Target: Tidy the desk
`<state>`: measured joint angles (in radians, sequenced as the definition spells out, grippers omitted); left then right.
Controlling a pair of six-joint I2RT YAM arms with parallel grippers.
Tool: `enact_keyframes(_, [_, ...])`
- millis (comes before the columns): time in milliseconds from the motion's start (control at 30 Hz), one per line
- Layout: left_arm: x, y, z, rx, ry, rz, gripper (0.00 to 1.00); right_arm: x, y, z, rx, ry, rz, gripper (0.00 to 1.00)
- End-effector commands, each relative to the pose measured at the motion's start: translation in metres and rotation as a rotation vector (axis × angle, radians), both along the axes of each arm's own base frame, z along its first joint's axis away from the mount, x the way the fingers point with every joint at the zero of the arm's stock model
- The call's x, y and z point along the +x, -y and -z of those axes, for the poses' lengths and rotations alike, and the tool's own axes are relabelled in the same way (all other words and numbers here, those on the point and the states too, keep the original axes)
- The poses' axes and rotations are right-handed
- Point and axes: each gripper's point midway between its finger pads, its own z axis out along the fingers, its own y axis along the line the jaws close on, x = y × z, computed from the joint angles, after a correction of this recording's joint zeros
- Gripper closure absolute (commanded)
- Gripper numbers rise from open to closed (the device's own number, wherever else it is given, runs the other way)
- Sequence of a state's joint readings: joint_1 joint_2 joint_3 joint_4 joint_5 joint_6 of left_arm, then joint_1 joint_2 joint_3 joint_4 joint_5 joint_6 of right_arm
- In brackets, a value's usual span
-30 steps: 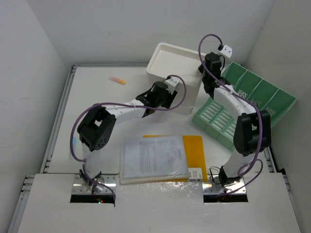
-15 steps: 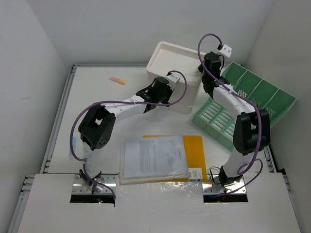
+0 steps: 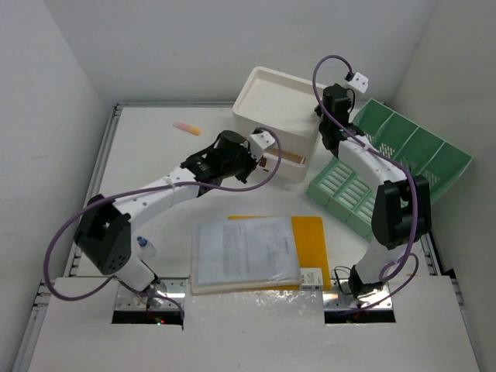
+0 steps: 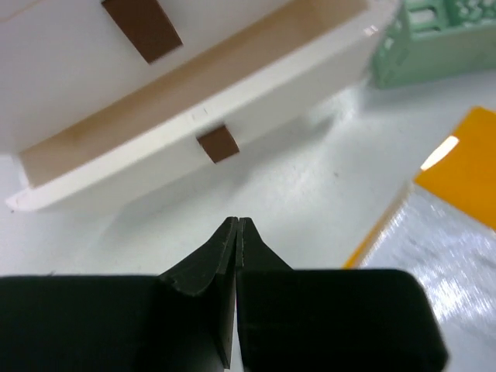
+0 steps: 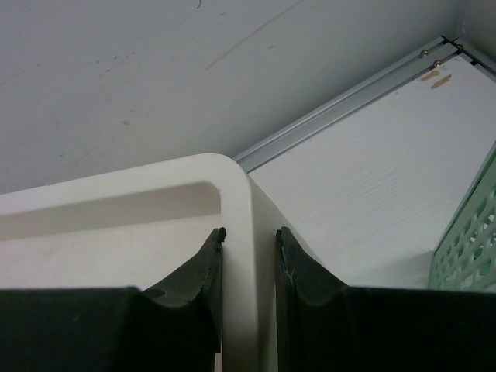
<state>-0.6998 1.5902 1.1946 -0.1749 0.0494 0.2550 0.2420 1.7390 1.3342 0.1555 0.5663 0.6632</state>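
Left gripper (image 4: 236, 225): jaws shut, empty, well above desk (image 4: 310, 186). Open drawer (image 4: 263, 97) lies just ahead, upper ctr of wrist view; long axis lower-left to upper-right, brown tab (image 4: 218, 144) nearest. Right gripper (image 5: 249, 232) pinches drawer box (image 5: 232, 186) rim.

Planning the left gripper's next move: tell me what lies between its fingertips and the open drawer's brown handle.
In the left wrist view, only bare desk shows between the shut left gripper and the brown handle on the open drawer.
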Motion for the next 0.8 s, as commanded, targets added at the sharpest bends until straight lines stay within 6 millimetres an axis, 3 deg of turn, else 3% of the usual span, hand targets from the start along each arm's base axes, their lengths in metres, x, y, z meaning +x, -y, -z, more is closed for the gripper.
enact_keyframes(0, [-0.041, -0.018, 0.003, 0.058, -0.079, 0.098, 1.0, -0.022, -0.02, 0.063, 0.025, -0.182, -0.029, 1.0])
enact_keyframes(67, [-0.058, -0.03, 0.007, 0.091, -0.098, 0.118, 1.0, -0.02, -0.02, 0.061, 0.019, -0.182, -0.031, 1.0])
enact_keyframes(167, [-0.068, -0.041, 0.006, 0.109, -0.076, 0.13, 1.0, -0.019, -0.019, 0.063, 0.008, -0.184, -0.031, 1.0])
enact_keyframes(233, [-0.061, -0.041, -0.001, 0.105, -0.044, 0.113, 1.0, -0.019, -0.021, 0.062, -0.002, -0.183, -0.044, 1.0])
enact_keyframes(267, [-0.054, -0.034, -0.008, 0.069, -0.016, 0.101, 0.95, -0.018, -0.021, 0.063, -0.005, -0.185, -0.049, 1.0])
enact_keyframes(300, [-0.05, -0.027, -0.009, 0.046, -0.005, 0.108, 0.72, -0.019, -0.021, 0.064, -0.004, -0.185, -0.052, 1.0])
enact_keyframes(333, [-0.041, -0.015, -0.018, -0.022, 0.037, 0.104, 0.61, -0.019, -0.022, 0.065, -0.002, -0.184, -0.056, 1.0])
enact_keyframes(433, [-0.022, 0.009, -0.021, -0.121, 0.084, 0.096, 0.34, -0.019, -0.025, 0.07, 0.009, -0.185, -0.066, 1.0])
enact_keyframes(467, [-0.014, 0.014, -0.023, -0.14, 0.098, 0.081, 0.32, -0.019, -0.025, 0.07, 0.015, -0.183, -0.068, 1.0])
enact_keyframes(500, [-0.006, 0.018, -0.008, -0.122, 0.077, 0.067, 0.27, -0.02, -0.025, 0.072, 0.017, -0.186, -0.068, 1.0])
enact_keyframes(533, [0.003, 0.022, -0.013, -0.135, 0.084, 0.042, 0.27, -0.021, -0.026, 0.074, 0.018, -0.19, -0.071, 1.0])
enact_keyframes(600, [0.019, 0.023, -0.001, -0.109, 0.076, -0.019, 0.25, -0.021, -0.026, 0.074, 0.021, -0.186, -0.07, 1.0])
enact_keyframes(667, [0.026, 0.023, 0.007, -0.099, 0.077, -0.045, 0.25, -0.02, -0.026, 0.074, 0.022, -0.185, -0.071, 1.0])
enact_keyframes(767, [0.039, 0.023, 0.002, -0.121, 0.118, -0.095, 0.25, -0.019, -0.027, 0.076, 0.02, -0.187, -0.074, 1.0])
